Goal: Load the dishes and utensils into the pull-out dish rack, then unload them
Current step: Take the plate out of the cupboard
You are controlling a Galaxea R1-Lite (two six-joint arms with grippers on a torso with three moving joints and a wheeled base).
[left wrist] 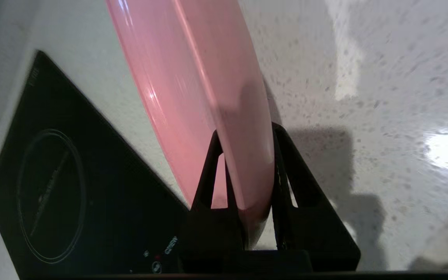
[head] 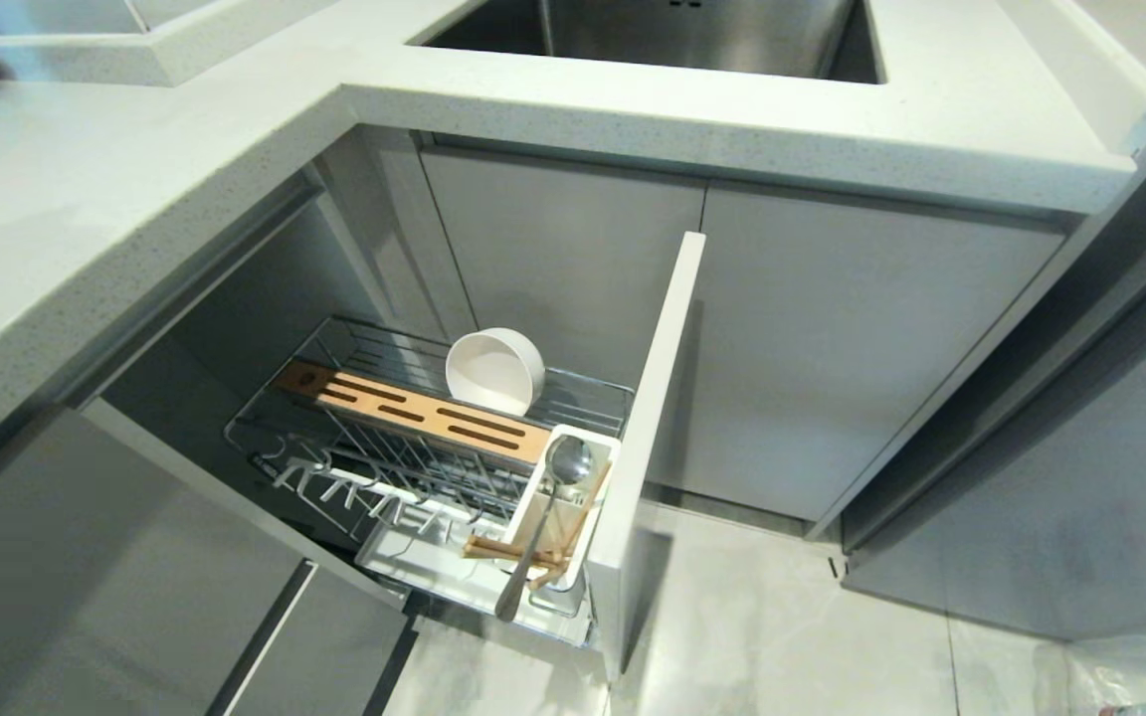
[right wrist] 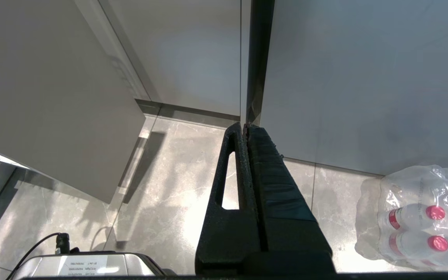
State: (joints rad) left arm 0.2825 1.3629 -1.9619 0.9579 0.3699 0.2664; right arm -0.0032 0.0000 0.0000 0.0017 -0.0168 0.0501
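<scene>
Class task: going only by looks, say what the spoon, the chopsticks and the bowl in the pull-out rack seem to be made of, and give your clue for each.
Spoon: polished metal, by its mirror-like grey shine.
Chopsticks: unpainted light wood, by the matt tan colour.
Bowl: smooth cream-white ceramic or hard plastic; its plain, even surface leaves that open.

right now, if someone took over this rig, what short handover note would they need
Left hand: shut on a pink dish, over the speckled counter beside the black cooktop; outside the head view.
Right hand: shut, empty, parked above the floor.
Pull-out dish rack: open. White bowl on edge inside; spoon and chopsticks in the utensil cup.
Left: place the pink dish, then unload.
</scene>
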